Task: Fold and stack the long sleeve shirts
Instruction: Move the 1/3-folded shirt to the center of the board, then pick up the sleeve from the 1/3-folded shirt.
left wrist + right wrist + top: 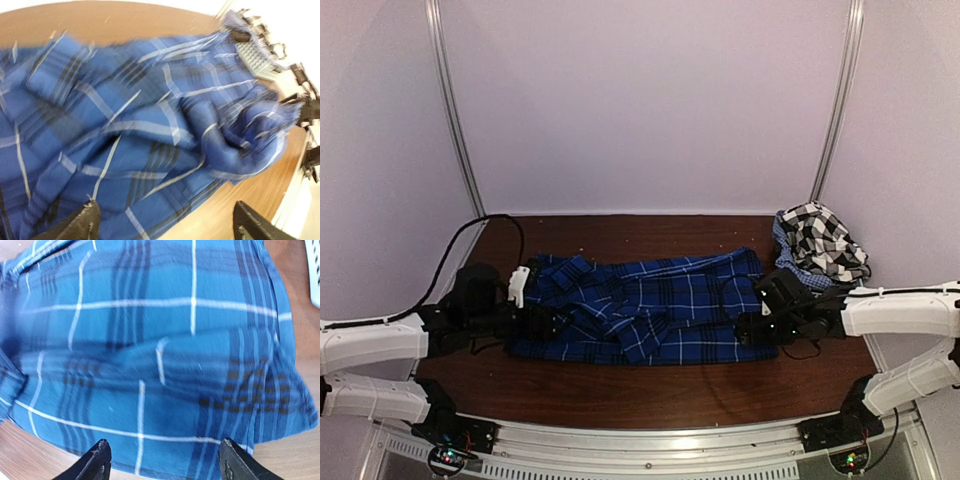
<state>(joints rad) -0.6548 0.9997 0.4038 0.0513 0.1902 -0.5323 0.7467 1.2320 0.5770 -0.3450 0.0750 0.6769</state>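
Top view: blue plaid shirt [640, 305] lies spread and rumpled across the middle of the brown table [620, 390], not yet folded. The black-and-white checked shirt [825, 240] sits bunched at the far right corner, well apart from the stack spot, just beside the plaid one's right end. Left fingers [548, 322] are at the plaid shirt's left edge and right fingers [752, 325] at its right edge, both low over the cloth. The top view is too dark to read the gaps. The left wrist view settles it: both tips are spread wide with cloth edge and bare table between them, nothing pinched, though the frame is motion-blurred. It also shows a pale mesh basket [255, 60] past the shirt's far end, which the top view mostly hides under the checked shirt. The right wrist view shows its tips wide apart over the plaid hem, the cloth lying flat between them and not gripped, with a sliver of white mesh at the top right corner.
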